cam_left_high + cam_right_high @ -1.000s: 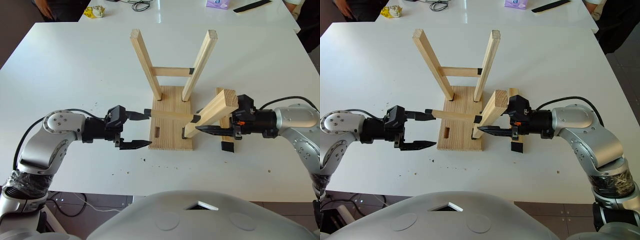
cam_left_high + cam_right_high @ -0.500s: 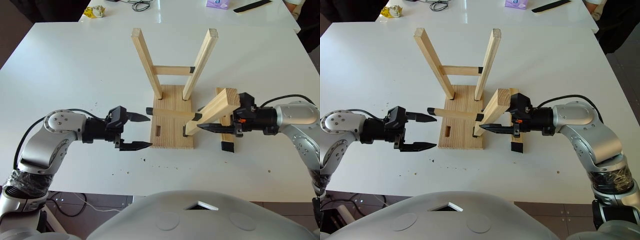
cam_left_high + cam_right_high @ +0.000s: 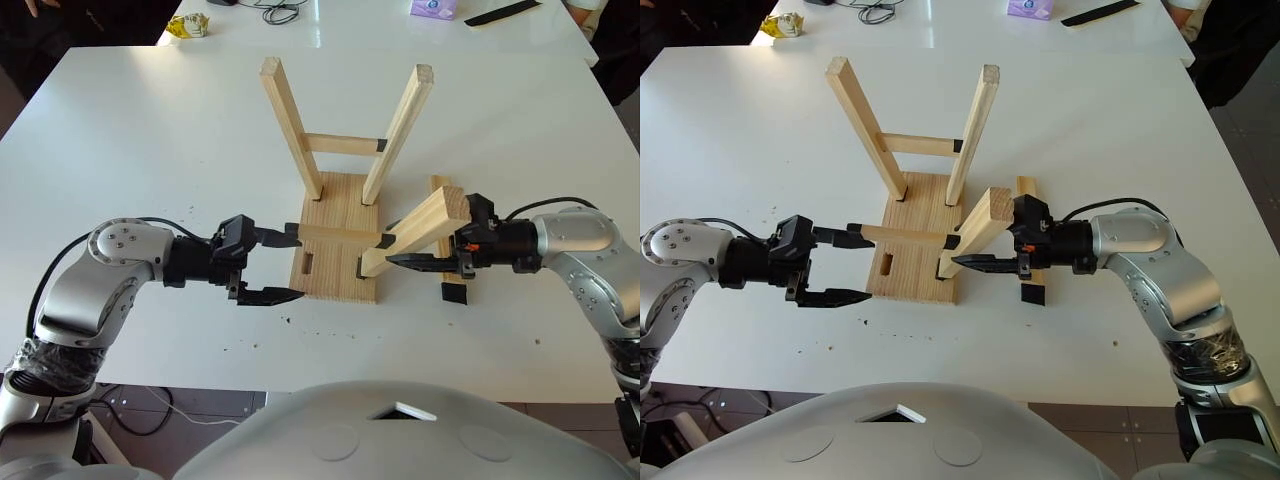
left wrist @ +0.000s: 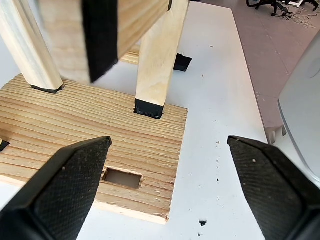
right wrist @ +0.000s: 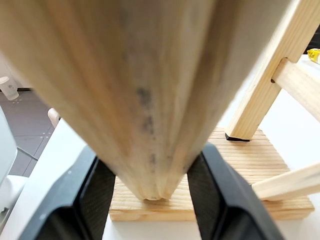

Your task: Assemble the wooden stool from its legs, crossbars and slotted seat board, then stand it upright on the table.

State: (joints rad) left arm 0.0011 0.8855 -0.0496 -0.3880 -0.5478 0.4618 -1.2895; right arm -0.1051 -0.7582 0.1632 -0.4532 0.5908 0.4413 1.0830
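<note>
The slotted seat board (image 3: 335, 262) lies flat on the white table (image 3: 140, 140). Two legs (image 3: 290, 125) stand in its far slots, joined by a crossbar (image 3: 343, 144). My right gripper (image 3: 397, 252) is shut on a third leg (image 3: 422, 225), tilted, its black foot at the board's near right slot. That leg's crossbar (image 3: 335, 235) reaches left over the board. My left gripper (image 3: 298, 265) is open at the board's left edge, its upper finger by the crossbar's black end (image 4: 100, 40). An empty slot (image 4: 122, 176) lies between its fingers (image 4: 70, 175).
A fourth leg (image 3: 438, 184) with a black foot (image 3: 453, 293) lies on the table under my right wrist. Wood crumbs (image 3: 285, 320) dot the near table. A yellow wrapper (image 3: 190, 22), a purple box (image 3: 435, 8) and a black strip (image 3: 505, 12) sit far back.
My right gripper has pushed left with the tilted leg, and the board's near end slid left. My left gripper has stayed by the crossbar's end.
</note>
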